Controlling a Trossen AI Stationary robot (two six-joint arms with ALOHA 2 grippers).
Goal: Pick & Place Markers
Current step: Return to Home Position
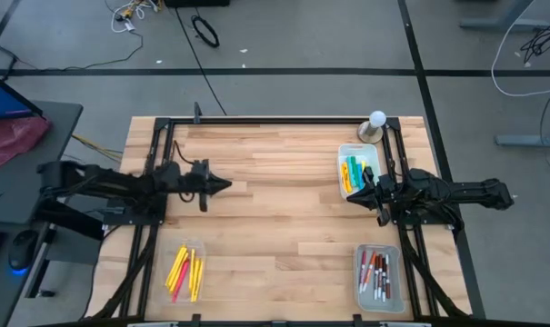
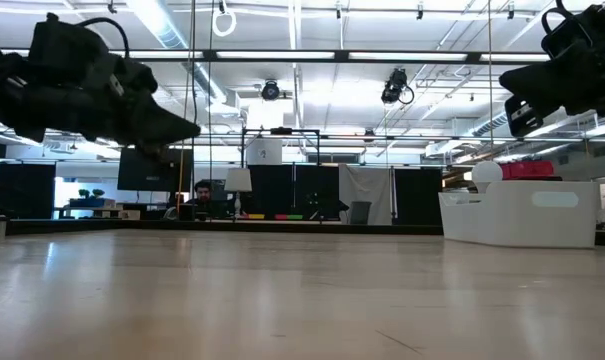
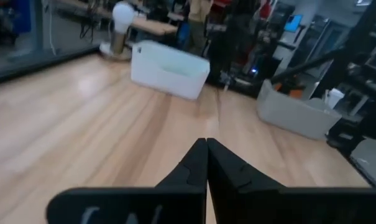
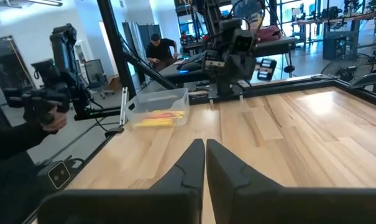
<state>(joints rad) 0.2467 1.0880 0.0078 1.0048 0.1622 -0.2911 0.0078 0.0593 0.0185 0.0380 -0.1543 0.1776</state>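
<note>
Two grippers, mine, fingers pressed together: left gripper (image 1: 227, 185), right gripper (image 1: 350, 196), both above table (image 1: 284, 227). I see markers (image 1: 185, 272) in three bins (image 1: 356, 149).

White bin (image 1: 358, 147) — bulb (image 1: 377, 119) just beside

— What's the right wrist feed giving you?
— My claw (image 4: 205, 146), fingers pressed together, over the wooden desk (image 4: 287, 124).
— And past it?
— A clear tray (image 4: 177, 98) near the far edge, with yellow markers (image 4: 155, 118) lying in it. The left arm (image 4: 228, 50) is just beside the tray. Off the desk, a hand (image 4: 51, 118) grips a dark rig (image 4: 62, 46). Another person (image 4: 158, 46) is farther back.
</note>
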